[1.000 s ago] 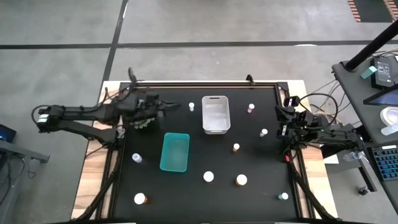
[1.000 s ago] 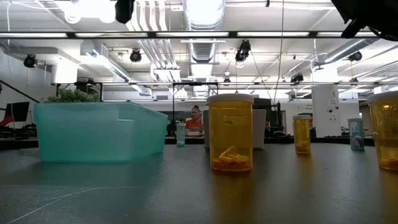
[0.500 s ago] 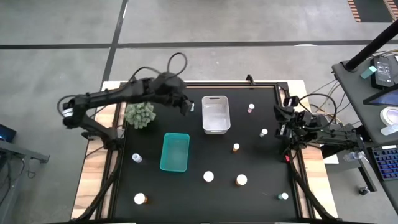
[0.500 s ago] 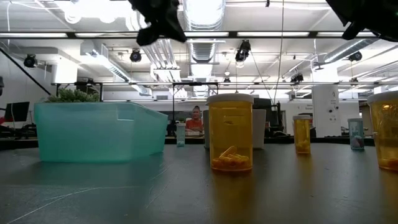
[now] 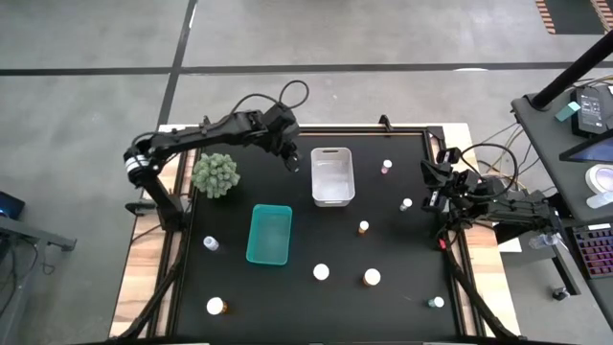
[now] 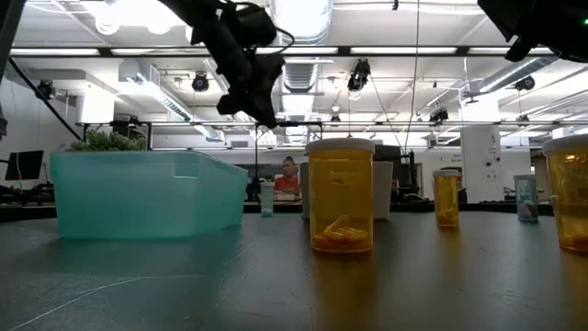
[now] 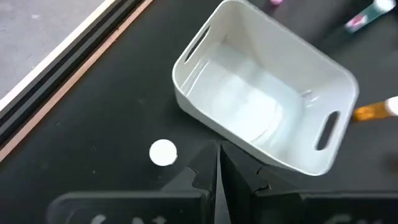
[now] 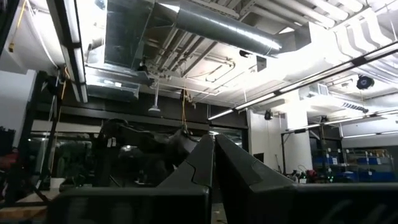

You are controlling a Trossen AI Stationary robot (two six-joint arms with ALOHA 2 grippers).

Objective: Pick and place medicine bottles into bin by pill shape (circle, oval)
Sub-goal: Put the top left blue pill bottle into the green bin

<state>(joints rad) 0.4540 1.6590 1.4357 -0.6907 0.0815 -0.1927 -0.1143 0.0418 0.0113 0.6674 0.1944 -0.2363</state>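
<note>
My left gripper [image 5: 291, 161] is shut and empty, hanging above the table just left of the white bin [image 5: 332, 176]. In its wrist view [image 7: 217, 177] a bottle's white cap [image 7: 163, 152] stands on the table just ahead of the fingertips. It also shows high in the low view [image 6: 255, 97]. Several other small bottles stand about the table, such as one near the white bin [image 5: 363, 227], one further forward [image 5: 321, 272] and an amber one with pills [image 6: 341, 195]. A teal bin [image 5: 269, 234] lies at the middle left. My right gripper [image 5: 431, 195] waits shut at the table's right edge.
A green bushy plant [image 5: 215, 174] stands at the far left, under my left arm. More bottles stand at the near left [image 5: 216, 306], near right [image 5: 436, 302] and far right [image 5: 386, 167]. The black table has a raised frame rim [image 5: 287, 128].
My left arm has swung from the table's left side toward the right, over the plant, and its gripper has come down beside the white bin. The bins and the bottles have kept still.
</note>
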